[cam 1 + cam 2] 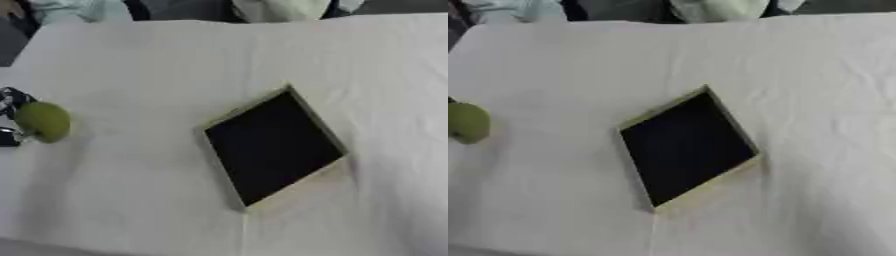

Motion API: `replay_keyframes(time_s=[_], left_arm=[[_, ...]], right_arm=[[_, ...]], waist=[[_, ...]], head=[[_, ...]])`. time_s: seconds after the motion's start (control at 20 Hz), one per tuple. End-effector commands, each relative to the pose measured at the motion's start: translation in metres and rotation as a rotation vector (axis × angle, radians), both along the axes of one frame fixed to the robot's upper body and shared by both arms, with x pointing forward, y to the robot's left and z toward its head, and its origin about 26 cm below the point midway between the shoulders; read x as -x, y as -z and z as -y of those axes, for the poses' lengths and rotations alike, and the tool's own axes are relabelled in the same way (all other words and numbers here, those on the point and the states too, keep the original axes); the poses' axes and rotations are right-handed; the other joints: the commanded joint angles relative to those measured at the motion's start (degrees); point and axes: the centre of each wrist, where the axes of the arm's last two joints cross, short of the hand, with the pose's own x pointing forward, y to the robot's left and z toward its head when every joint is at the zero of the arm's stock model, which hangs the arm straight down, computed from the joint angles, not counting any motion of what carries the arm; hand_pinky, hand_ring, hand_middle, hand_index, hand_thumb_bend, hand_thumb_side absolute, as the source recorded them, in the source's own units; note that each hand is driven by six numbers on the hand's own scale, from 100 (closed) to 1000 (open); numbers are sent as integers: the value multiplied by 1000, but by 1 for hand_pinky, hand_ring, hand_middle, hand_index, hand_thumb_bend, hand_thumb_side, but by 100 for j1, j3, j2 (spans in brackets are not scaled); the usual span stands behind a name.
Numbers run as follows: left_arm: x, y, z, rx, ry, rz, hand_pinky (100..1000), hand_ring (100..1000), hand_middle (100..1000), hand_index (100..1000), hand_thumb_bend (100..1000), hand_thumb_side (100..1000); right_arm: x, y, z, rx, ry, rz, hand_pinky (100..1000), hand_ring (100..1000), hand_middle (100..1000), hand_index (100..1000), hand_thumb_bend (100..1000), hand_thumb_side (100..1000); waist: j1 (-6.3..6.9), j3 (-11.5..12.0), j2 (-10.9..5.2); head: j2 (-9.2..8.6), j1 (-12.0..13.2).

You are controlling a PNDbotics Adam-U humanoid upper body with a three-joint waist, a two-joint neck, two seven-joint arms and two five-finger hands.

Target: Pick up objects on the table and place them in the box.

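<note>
A green round fruit (pixel 43 121) shows at the left edge of the left eye view, above the white cloth. My left hand (pixel 10 102) comes in from the left edge behind it, black fingers curled round the fruit above and below. A shallow box (pixel 332 137) with a pale rim and a dark inside lies turned like a diamond in the middle of the table, nothing visible in it. The fruit is well to the left of the box. My right hand shows in neither view.
A white creased cloth (pixel 131 200) covers the whole table. At the far edge there are pale garments (pixel 280 7) of people. Wide bare cloth lies around the box on every side.
</note>
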Motion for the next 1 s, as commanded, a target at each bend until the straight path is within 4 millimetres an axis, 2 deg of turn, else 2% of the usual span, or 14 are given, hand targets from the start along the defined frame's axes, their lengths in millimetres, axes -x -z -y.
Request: replay_keyframes(time_s=[0.05,0.45,0.7,0.8,1.0], left_arm=[[5,-31,-11,8,8,64,477,512,447,599,100,161],[6,-64,-3,44,69,150,449,480,416,557,100,192],[4,-80,7,52,109,213,430,470,412,579,100,188],[0,-90,17,48,146,256,424,465,412,578,100,184],[-12,-110,53,40,249,334,409,454,412,575,100,186]], right_arm=[[5,-8,0,17,-2,29,724,817,680,885,100,560],[5,-7,1,20,4,26,724,818,680,885,100,560],[5,-7,2,18,6,27,724,818,680,885,100,560],[6,-7,2,16,8,27,724,818,680,885,100,560],[6,-7,3,12,12,28,725,818,681,885,100,560]], waist=[[0,13,-93],[7,31,-103],[11,28,-107],[11,29,-109],[1,35,-117]], head=[[15,16],[36,34],[41,40],[56,47],[88,69]])
